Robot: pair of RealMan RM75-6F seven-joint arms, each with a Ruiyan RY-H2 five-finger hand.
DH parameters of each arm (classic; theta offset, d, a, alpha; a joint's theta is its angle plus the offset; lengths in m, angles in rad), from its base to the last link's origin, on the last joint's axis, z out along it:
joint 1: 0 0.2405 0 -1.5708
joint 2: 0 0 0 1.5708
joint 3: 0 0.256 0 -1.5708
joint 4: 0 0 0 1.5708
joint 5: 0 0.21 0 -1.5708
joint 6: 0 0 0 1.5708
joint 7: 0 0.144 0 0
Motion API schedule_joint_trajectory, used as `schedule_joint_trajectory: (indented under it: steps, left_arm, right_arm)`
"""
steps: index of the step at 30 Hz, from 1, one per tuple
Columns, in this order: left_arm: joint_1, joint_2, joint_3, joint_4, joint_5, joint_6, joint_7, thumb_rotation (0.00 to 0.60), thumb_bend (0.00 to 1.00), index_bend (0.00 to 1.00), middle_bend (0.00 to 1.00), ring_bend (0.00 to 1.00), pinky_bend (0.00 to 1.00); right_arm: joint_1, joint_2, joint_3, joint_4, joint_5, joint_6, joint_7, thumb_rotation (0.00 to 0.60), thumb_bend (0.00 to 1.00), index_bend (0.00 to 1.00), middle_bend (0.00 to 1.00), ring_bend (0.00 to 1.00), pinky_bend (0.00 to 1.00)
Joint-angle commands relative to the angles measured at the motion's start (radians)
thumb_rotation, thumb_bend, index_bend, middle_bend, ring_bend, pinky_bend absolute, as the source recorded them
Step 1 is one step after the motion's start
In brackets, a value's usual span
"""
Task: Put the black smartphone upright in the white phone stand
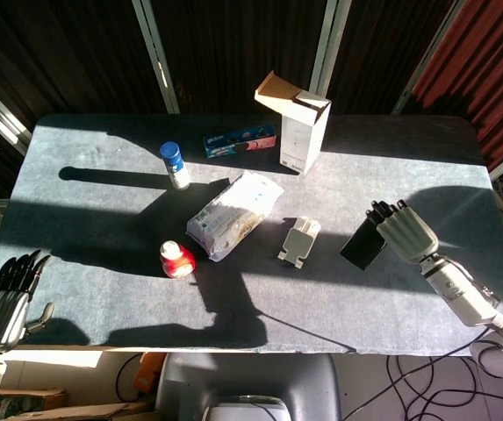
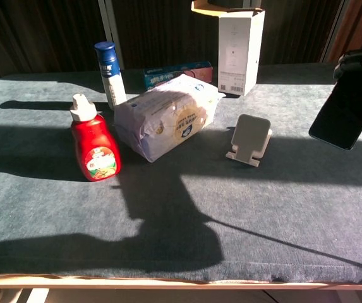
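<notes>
My left hand (image 1: 3, 294) hangs off the table's (image 1: 102, 289) near left corner, fingers apart, holding nothing. My right hand (image 1: 406, 232) grips the black smartphone (image 2: 347, 111) by its top edge, lifted above the table and tilted, screen toward the chest camera, to the right of the white phone stand (image 2: 251, 139). The stand is empty. Beyond it stands an open white box (image 2: 239, 44).

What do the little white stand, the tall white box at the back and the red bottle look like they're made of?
The white phone stand looks like matte moulded plastic: smooth with rounded corners. The tall white box seems to be thin cardboard, since its open flap shows a brown inner side. The red bottle is probably glossy squeezable plastic, with a printed label and a white cap.
</notes>
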Motion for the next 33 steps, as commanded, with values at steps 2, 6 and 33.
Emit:
schedule_joint_trajectory:
  steps: [2,6,33]
  left_arm:
    - [0.004,0.003,0.003,-0.001,0.006,0.007,-0.006,0.600,0.37,0.00,0.00,0.00,0.00]
    - [0.011,0.009,0.004,0.000,0.013,0.020,-0.022,0.600,0.37,0.00,0.00,0.00,0.00]
    - [0.040,0.030,0.009,0.014,0.044,0.073,-0.091,0.600,0.37,0.00,0.00,0.00,0.00]
  right_arm:
    - [0.063,0.106,0.051,-0.219,-0.005,-0.047,-0.308,0.600,0.36,0.97,0.65,0.58,0.63]
    - [0.102,0.133,0.083,-0.335,0.033,-0.134,-0.517,0.600,0.36,0.97,0.65,0.59,0.63]
    - [0.269,-0.014,0.143,-0.430,0.173,-0.333,-0.978,0.600,0.36,0.97,0.65,0.60,0.64]
